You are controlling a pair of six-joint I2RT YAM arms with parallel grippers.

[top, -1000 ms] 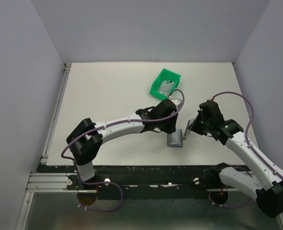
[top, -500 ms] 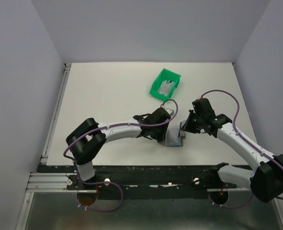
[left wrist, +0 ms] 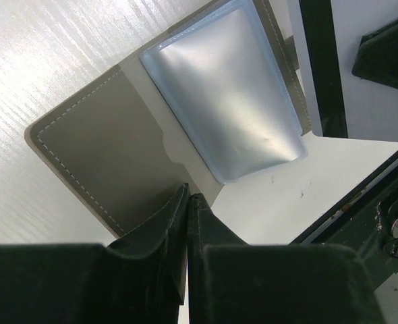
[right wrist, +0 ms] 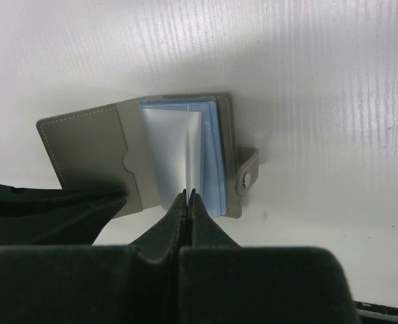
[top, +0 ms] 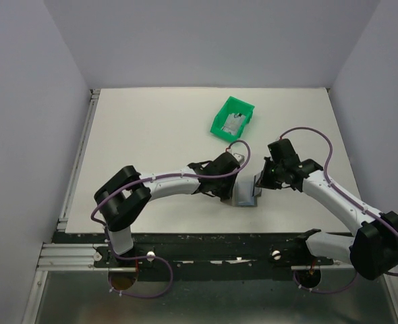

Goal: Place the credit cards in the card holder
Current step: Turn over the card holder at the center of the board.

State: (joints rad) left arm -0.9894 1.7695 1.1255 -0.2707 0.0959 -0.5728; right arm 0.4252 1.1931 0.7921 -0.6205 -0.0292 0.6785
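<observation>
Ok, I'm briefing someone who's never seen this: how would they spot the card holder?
On the white table, look near the front edge where the left tool and right tool meet. The card holder lies open there: grey-brown, blue-grey sleeves, snap tab, unlike the green bin farther back.

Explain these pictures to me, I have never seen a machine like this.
Two robot arms are bolted to a white table, each ending in a two-finger gripper. One picture looks down from above; the other two come from cameras on the wrists. On the table lie an open card holder and a green bin with grey cards inside. The left gripper, fingers closed, rests at the edge of the holder's cover. The right gripper pinches a credit card, held on edge over the holder's blue-grey sleeves.
</observation>
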